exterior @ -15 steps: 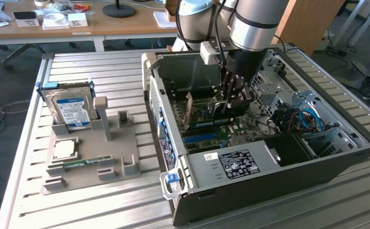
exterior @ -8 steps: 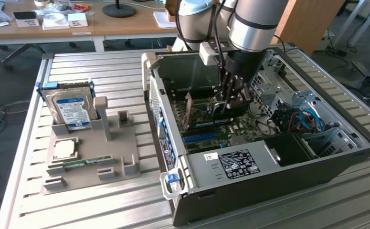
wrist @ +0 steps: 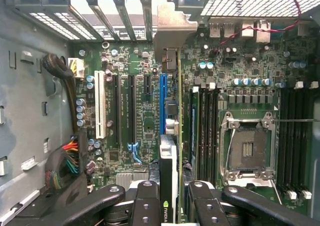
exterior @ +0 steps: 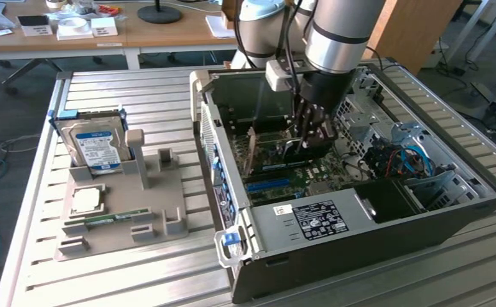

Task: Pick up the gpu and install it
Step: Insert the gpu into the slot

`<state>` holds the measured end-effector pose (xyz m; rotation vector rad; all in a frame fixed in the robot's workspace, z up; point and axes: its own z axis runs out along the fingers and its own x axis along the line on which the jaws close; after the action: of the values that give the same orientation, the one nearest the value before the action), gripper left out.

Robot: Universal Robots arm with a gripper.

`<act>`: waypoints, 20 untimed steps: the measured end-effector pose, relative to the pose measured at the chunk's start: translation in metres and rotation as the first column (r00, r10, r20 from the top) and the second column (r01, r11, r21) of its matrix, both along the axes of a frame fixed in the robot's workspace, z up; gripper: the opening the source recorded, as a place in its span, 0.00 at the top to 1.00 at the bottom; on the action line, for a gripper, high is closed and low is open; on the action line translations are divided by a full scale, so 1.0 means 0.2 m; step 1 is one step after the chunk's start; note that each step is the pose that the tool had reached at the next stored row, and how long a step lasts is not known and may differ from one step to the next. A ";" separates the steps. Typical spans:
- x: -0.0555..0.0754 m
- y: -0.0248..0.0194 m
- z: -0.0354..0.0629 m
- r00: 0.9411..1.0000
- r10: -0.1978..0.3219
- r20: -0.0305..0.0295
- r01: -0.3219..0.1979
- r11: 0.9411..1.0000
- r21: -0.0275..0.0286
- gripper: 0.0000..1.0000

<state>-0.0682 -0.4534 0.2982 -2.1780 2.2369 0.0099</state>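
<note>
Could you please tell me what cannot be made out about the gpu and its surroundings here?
- Whether the gpu touches the motherboard: wrist view, the edge-on card hides its own connector.
- Part of the gpu's upper side: exterior view, the gripper covers it.
- The hard drive label text: exterior view, too small to read.

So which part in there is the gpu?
Look inside the open computer case, under the arm's gripper. The gpu is the thin card it grips, edge-on to the motherboard. Unlike the empty slots beside it, it carries a silvery bracket.
</note>
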 end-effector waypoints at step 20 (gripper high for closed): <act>-0.01 -0.014 -0.050 1.000 0.008 0.003 -0.008 1.000 0.000 0.73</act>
<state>-0.0709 -0.4563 0.2881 -2.1848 2.2268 0.0062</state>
